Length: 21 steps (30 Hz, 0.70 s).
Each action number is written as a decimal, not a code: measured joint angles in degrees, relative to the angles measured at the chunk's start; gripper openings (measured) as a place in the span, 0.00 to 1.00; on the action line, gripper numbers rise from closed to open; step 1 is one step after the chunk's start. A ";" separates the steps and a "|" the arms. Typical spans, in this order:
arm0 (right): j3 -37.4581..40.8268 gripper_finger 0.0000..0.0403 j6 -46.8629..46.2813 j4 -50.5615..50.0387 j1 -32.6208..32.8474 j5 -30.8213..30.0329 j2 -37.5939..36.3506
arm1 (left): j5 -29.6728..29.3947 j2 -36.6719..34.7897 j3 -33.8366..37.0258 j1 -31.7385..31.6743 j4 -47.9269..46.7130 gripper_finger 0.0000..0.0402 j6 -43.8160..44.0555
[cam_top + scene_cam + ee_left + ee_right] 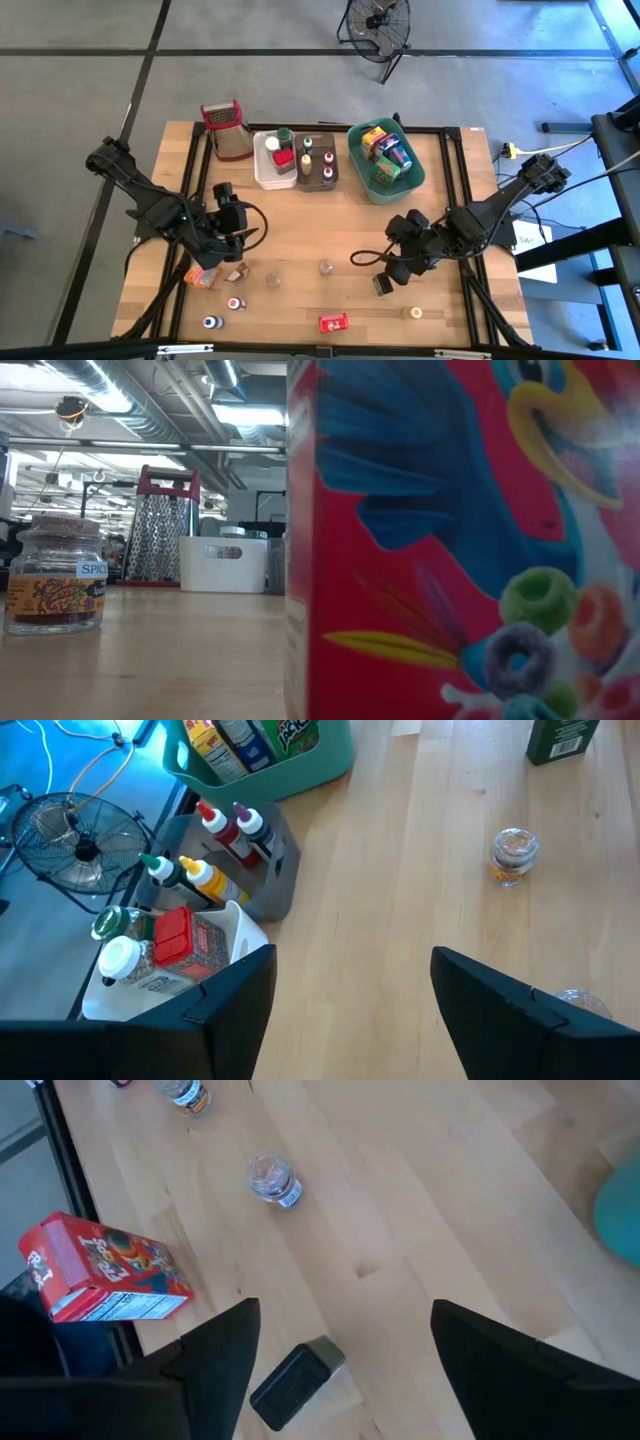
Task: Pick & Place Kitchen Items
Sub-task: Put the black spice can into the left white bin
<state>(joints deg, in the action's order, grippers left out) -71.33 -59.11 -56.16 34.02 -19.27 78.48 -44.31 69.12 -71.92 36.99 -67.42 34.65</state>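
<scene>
Both grippers open over the table, nothing held.
Right gripper (392,272) hangs wide above a dark box (296,1381) lying flat; left gripper (222,243) wide above bare wood. Cereal box (333,323) near the front edge.

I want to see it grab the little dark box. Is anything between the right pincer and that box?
No. The right pincer hangs open well above the dark box, with only bare table around it.

From here I can read only "SPIC" on the white label of the small spice jar (53,575); the print on the red cereal box (465,540) stays illegible.
</scene>
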 joint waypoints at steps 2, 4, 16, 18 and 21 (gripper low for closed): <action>0.00 0.77 -0.02 0.06 0.00 -0.02 0.00 | 0.00 0.00 0.00 0.00 -0.02 0.65 0.02; 0.00 0.81 0.00 0.61 0.00 -0.32 0.00 | 0.00 0.00 0.00 0.00 -0.02 0.65 0.04; 0.00 0.89 2.05 3.75 -0.48 3.02 0.00 | 0.02 0.02 0.00 0.00 -0.04 0.65 0.08; 0.00 0.89 -1.63 1.76 -0.72 2.99 0.00 | 0.02 0.02 0.00 0.00 -0.04 0.65 0.09; 0.00 0.89 -6.82 -2.70 -0.72 3.02 0.56 | 0.31 0.02 0.00 0.00 -0.03 0.65 0.12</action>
<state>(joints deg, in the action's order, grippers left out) -71.33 -65.93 -58.86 33.30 -16.25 79.04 -44.01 69.14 -71.92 36.99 -67.45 34.77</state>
